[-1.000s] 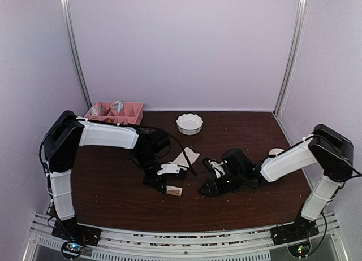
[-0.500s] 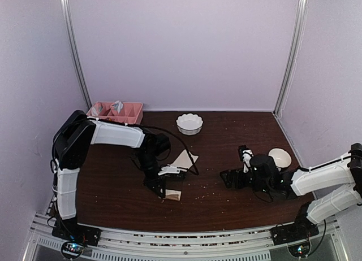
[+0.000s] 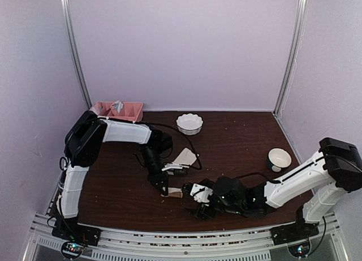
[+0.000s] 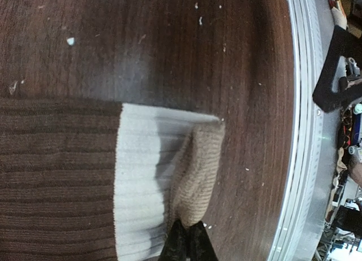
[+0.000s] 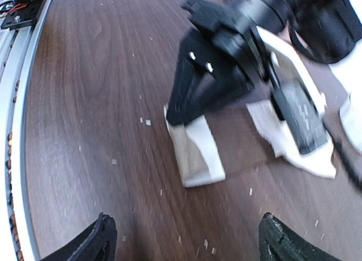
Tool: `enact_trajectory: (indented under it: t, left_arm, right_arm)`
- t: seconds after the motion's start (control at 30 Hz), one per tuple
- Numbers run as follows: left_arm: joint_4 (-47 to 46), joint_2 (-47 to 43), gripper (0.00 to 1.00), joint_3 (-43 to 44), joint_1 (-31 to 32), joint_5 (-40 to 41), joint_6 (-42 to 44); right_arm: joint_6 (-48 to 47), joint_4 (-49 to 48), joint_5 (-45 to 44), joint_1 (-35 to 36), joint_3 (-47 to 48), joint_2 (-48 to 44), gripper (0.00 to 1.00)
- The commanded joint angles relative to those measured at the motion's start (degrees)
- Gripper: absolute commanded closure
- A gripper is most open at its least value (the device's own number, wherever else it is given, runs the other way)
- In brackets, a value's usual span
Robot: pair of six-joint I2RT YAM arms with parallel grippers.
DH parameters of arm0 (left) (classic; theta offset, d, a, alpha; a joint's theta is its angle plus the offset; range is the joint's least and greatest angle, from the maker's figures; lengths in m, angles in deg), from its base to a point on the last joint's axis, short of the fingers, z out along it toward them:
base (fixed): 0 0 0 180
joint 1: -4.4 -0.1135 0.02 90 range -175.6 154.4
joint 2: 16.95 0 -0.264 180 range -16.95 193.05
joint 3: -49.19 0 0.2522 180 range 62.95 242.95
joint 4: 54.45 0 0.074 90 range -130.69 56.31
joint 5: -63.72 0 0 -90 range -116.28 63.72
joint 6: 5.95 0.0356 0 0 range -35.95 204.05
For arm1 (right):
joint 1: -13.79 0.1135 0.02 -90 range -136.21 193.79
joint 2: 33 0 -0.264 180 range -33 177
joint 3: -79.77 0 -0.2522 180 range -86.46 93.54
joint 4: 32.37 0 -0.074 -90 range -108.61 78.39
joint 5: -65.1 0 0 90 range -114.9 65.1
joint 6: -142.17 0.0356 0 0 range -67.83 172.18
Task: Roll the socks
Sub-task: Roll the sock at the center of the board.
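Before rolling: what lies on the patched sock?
Its own tan end, folded over its cream band, pinched by the shut left gripper. The rest of the sock is bare.

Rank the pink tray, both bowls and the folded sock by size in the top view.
1. pink tray, largest
2. scalloped bowl and right-hand bowl, about alike, so unranked
3. folded sock, smallest

Brown table, socks, scalloped bowl, pink tray
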Motion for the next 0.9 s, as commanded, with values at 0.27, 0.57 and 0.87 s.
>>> enact_trajectory:
  t: [0.27, 0.57, 0.87]
  left_arm:
    - [6.5, 4.51, 1.0, 4.62, -1.64, -1.02, 2.02]
    - [8.16, 4.93, 1.0, 5.55, -1.91, -1.43, 3.12]
    - [8.79, 4.93, 1.0, 5.46, -1.91, -1.38, 4.02]
  right_arm:
    - [-16.35, 12.22, 12.64, -2.37, 19.43, 15.73, 0.49]
    - [-16.76, 10.47, 11.61, -3.88, 22.58, 20.97, 0.55]
    - [-16.36, 11.56, 10.38, -5.43, 22.44, 22.25, 0.72]
